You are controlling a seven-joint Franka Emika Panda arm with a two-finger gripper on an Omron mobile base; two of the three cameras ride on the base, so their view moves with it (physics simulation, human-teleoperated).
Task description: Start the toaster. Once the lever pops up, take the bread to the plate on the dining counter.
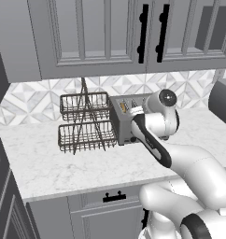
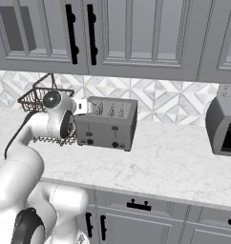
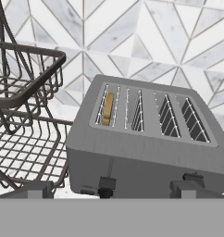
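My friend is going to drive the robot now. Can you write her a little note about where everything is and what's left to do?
Claw: open, holding nothing, poised close in front of the toaster's front.
Toaster: on the marble worktop, beside the wire basket rack.
Bread: down in the toaster's end slot, the one nearest the rack; the other three slots look empty.
Done: arm brought up to the toaster.
Left: wait for the pop, lift the bread out, take it to the plate on the dining counter.
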